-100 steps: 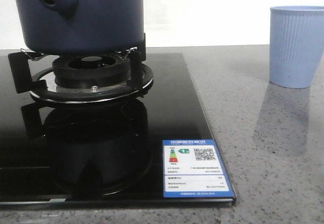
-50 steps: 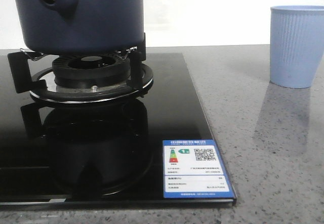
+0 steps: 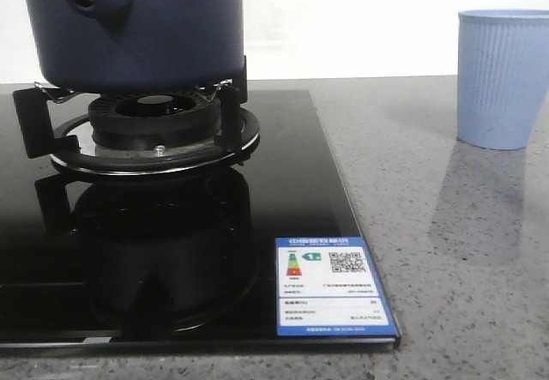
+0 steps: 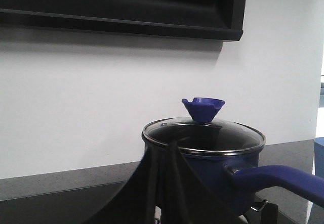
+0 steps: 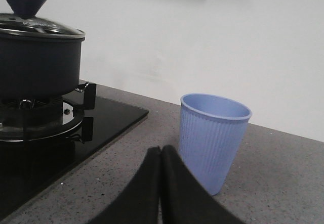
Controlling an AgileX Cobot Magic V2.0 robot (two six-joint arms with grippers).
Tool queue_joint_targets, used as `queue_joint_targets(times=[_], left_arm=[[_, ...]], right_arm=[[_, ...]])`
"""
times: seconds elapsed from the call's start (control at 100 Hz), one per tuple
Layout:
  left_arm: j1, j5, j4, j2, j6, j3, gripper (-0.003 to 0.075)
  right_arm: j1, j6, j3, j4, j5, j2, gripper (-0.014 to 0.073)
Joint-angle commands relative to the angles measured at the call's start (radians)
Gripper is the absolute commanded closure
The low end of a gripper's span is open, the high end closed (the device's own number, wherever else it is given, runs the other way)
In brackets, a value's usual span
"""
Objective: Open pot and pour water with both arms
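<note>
The dark navy pot [image 3: 137,28] stands on the gas burner at the far left of the front view, its stub handle with a hole facing the camera. In the left wrist view the pot [image 4: 212,171] carries a glass lid [image 4: 202,135] with a blue knob [image 4: 202,107] and a long blue handle [image 4: 283,178]. My left gripper [image 4: 169,145] is shut and empty, in front of the pot. My right gripper [image 5: 161,150] is shut and empty, just short of the light blue ribbed cup [image 5: 212,138]. The cup [image 3: 502,78] stands at the right. Neither gripper shows in the front view.
The burner ring with black pot supports [image 3: 154,131] sits on a black glass hob [image 3: 283,183] with a blue energy label [image 3: 330,286]. A grey speckled counter [image 3: 446,251] runs to the right. A white wall and a dark hood [image 4: 121,6] are behind.
</note>
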Motion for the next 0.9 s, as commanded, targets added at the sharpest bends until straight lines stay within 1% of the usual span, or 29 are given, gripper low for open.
queue_joint_targets(times=[0.0, 0.11, 0.14, 0.19, 0.24, 0.37, 0.52, 0.6, 0.64, 0.89], left_arm=[[0.004, -0.072, -0.008, 0.011, -0.001, -0.026, 0.0736], [0.017, -0.056, 0.097, 0.011, -0.029, -0.016, 0.0736], [0.031, -0.049, 0.151, 0.011, -0.061, -0.007, 0.0736], [0.066, -0.03, 0.224, 0.011, -0.155, 0.012, 0.0736], [0.107, -0.021, 0.269, 0.011, -0.226, 0.039, 0.0736], [0.197, -0.021, 0.274, -0.015, -0.267, 0.131, 0.0736], [0.233, -0.021, 0.275, -0.102, -0.278, 0.231, 0.0736], [0.252, -0.034, 0.278, -0.098, -0.312, 0.274, 0.0736], [0.261, 0.01, 0.28, -0.1, -0.324, 0.274, 0.0736], [0.26, 0.069, 0.295, -0.1, -0.321, 0.272, 0.0736]], right_arm=[[0.003, 0.0, -0.025, 0.028, -0.003, 0.008, 0.0655], [0.003, 0.0, -0.025, 0.028, -0.003, 0.008, 0.0655], [0.003, 0.0, -0.025, 0.028, -0.003, 0.008, 0.0655], [0.003, 0.0, -0.025, 0.028, -0.003, 0.008, 0.0655], [0.003, 0.0, -0.025, 0.028, -0.003, 0.008, 0.0655], [0.003, 0.0, -0.025, 0.028, -0.003, 0.008, 0.0655], [0.003, 0.0, -0.025, 0.028, -0.003, 0.008, 0.0655], [0.003, 0.0, -0.025, 0.028, -0.003, 0.008, 0.0655], [0.003, 0.0, -0.025, 0.028, -0.003, 0.008, 0.0655], [0.003, 0.0, -0.025, 0.028, -0.003, 0.008, 0.0655]])
